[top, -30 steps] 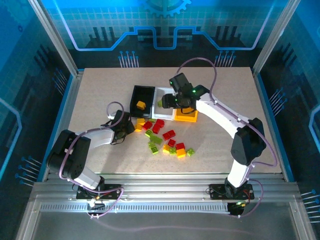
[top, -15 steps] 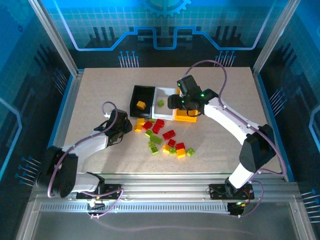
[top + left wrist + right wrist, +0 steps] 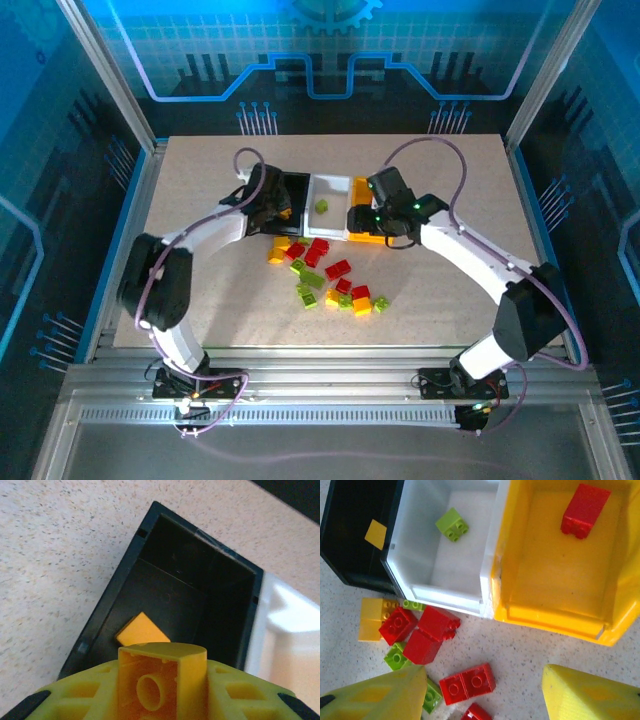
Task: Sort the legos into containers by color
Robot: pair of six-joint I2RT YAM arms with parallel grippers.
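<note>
My left gripper [image 3: 162, 680] is shut on a yellow-orange lego [image 3: 161, 672] and hangs over the black container [image 3: 125, 575], where another yellow-orange lego [image 3: 142, 630] lies. From above, the left gripper [image 3: 272, 203] covers the black container's [image 3: 298, 188] left side. My right gripper [image 3: 482, 695] is open and holds nothing, above the yellow container [image 3: 550, 615], which holds a red lego [image 3: 584, 510]. The white container [image 3: 445, 592] holds a lime green lego [image 3: 452, 524]. Loose red, green and yellow legos [image 3: 330, 275] lie in front of the containers.
The three containers stand side by side at mid-table: black, white [image 3: 335, 226], yellow [image 3: 372, 238]. A red two-stud brick [image 3: 467, 682] lies on the table in front of the containers. Bare tabletop [image 3: 200, 290] surrounds the pile; the frame's rails edge it.
My left arm has swung from the left of the pile up over the black container, its jaws now closed on a yellow-orange lego. My right gripper has drifted right, towards the yellow container's front.
</note>
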